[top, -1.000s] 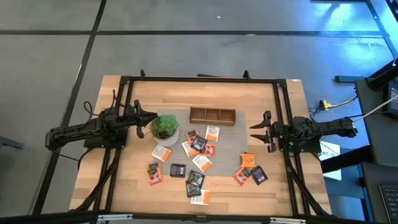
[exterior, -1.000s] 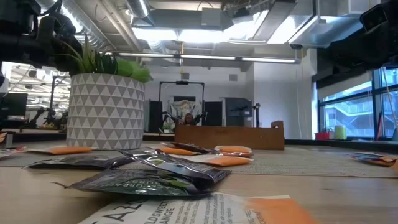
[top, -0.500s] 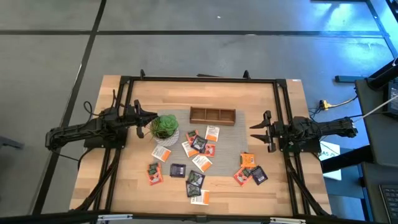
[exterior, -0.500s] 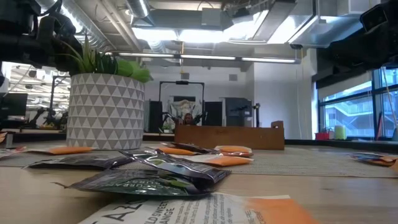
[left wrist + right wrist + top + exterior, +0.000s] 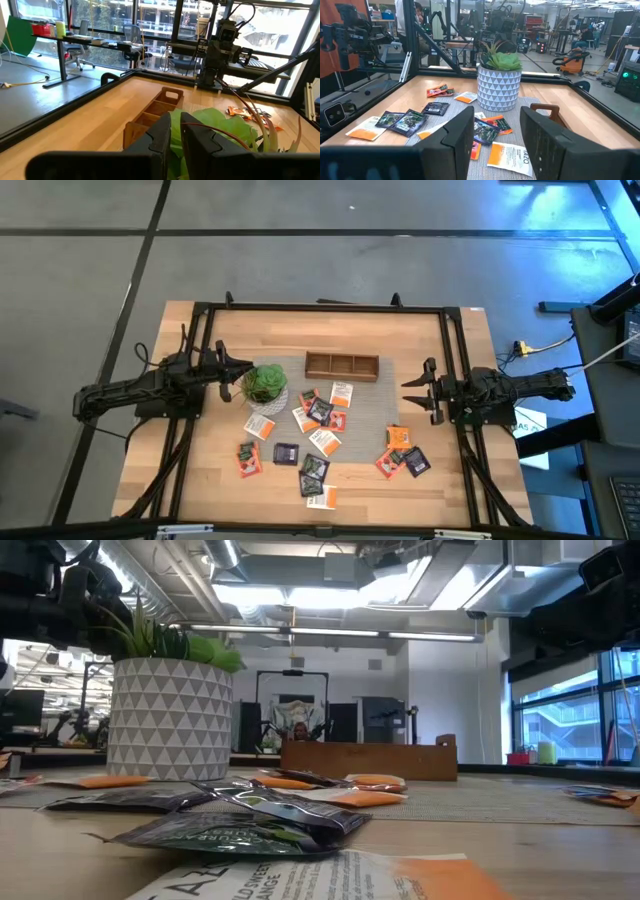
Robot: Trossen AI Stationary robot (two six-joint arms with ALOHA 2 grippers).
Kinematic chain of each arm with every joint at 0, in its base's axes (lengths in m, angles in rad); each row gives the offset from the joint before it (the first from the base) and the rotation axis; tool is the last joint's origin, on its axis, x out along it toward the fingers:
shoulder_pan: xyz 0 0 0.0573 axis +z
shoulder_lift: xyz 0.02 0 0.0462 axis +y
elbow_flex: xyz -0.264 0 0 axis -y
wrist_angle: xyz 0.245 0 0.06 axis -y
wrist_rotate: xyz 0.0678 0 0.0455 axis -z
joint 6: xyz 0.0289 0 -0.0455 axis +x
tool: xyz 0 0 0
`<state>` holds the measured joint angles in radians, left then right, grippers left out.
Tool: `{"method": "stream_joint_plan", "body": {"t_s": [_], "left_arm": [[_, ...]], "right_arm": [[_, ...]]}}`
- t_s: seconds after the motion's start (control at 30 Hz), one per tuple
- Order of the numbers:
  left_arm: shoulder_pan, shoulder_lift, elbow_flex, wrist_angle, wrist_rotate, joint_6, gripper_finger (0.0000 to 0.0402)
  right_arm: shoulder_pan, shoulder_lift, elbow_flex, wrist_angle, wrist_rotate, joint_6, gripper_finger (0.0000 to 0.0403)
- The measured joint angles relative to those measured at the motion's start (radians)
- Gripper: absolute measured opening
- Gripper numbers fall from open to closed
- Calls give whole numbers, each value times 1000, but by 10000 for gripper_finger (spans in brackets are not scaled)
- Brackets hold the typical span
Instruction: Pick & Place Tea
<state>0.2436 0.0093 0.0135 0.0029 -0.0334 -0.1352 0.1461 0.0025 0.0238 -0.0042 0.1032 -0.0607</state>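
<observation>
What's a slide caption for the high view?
Tea sachets scattered below the wooden box; both grippers wait at the sides.
</observation>
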Motion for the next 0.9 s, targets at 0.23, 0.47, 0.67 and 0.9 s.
{"method": "stream_joint_plan", "body": {"t_s": [0.23,0.47,0.67,0.9], "left_arm": [[0,0,0,0,0,0,38],[0,0,0,0,0,0,38],[0,0,0,0,0,0,38],[0,0,0,0,0,0,38]], "right_arm": [[0,0,0,0,0,0,161],[0,0,0,0,0,0,161],[0,0,0,5,4,2,161],[0,0,0,66,36,134,161]]}}
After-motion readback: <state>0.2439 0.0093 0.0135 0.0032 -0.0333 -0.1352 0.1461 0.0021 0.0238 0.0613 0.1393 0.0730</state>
